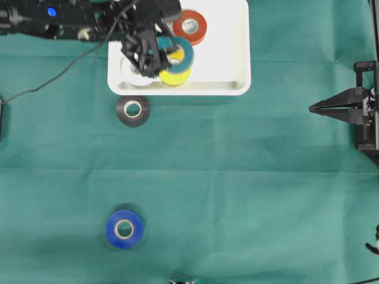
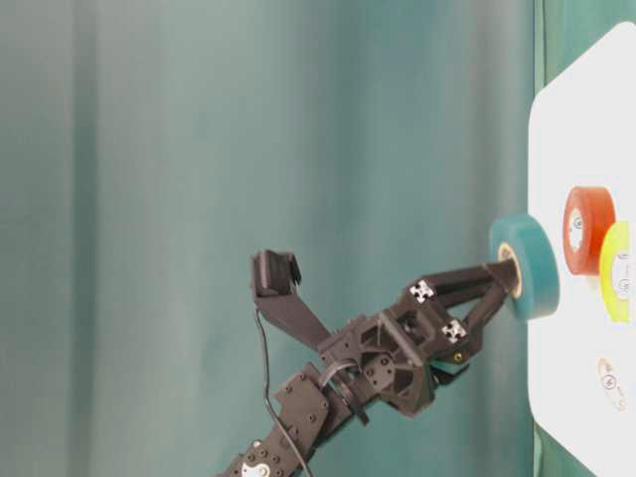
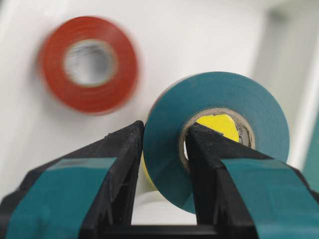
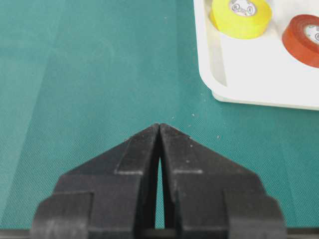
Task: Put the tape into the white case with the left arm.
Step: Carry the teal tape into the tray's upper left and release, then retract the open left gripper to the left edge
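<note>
Three rolls, red (image 1: 190, 26), yellow (image 1: 175, 76), probably white (image 1: 139, 78), in white case (image 1: 240, 53); left claw (image 3: 164, 144) pinching teal roll (image 3: 224, 104).

Green cloth (image 1: 249, 177) covers table. Black roll (image 1: 132, 110) lies flat near top left; blue roll (image 1: 124, 229) lies flat well below it, both apart. Thin black cable (image 1: 65, 65) trails at top left.

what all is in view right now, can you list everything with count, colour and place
white case: 1, white, top centre of the cloth
tape in the case: 3, red, yellow, white
teal tape: 1, held above the case
black tape: 1, on the cloth just below the case
blue tape: 1, on the cloth, lower left
cloth: 1, green, covers the table
left gripper: shut on the teal tape
right gripper: shut, empty, right edge
</note>
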